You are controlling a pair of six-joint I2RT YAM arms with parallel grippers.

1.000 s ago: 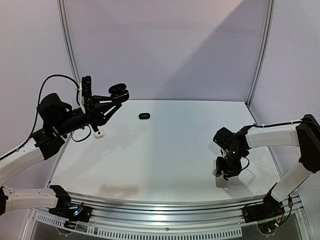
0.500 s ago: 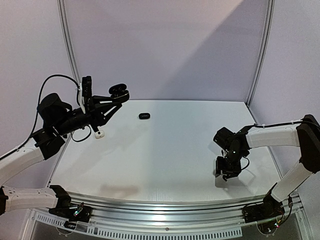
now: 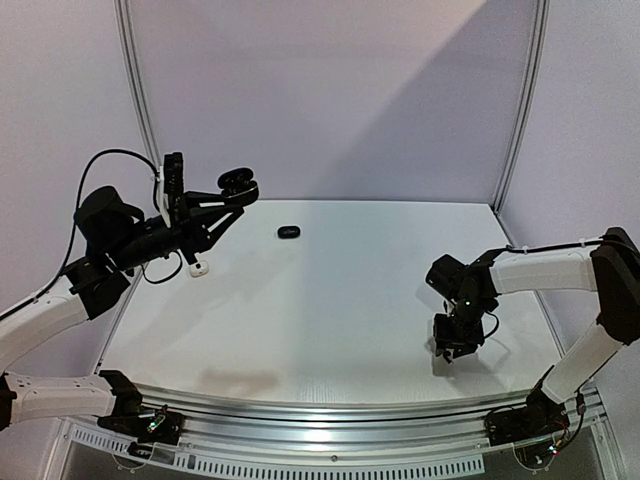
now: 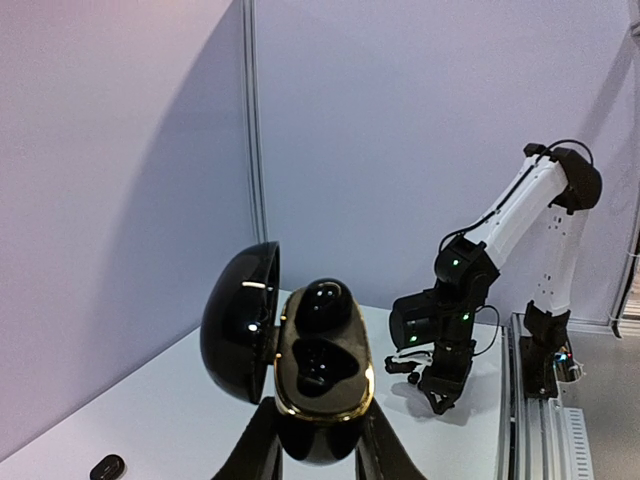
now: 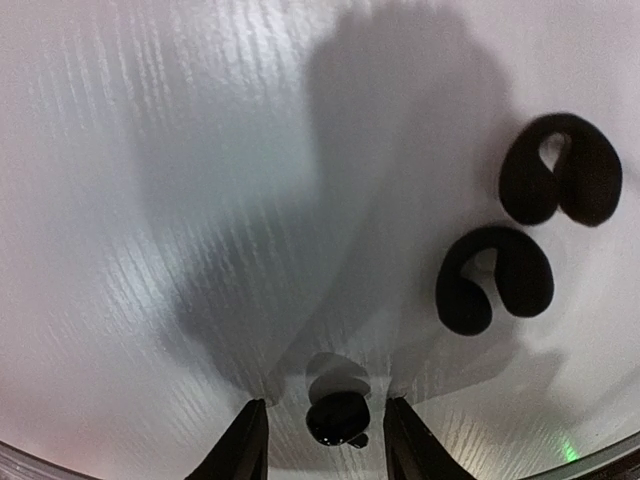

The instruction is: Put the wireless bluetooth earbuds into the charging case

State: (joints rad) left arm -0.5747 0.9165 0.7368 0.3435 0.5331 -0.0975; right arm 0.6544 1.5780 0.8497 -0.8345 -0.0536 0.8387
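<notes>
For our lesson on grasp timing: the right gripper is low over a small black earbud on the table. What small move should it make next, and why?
Likely close the right gripper on the earbud: it lies on the table between the fingers, gaps on both sides, and the left gripper holds the charging case open.

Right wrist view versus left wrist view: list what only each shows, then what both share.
Right wrist only: a small glossy black earbud between the open fingers of the right gripper, and two black curved hook-shaped pieces. Left wrist only: the left gripper clamped on a glossy black oval charging case, lid open. Both: the white table and the right gripper.
</notes>
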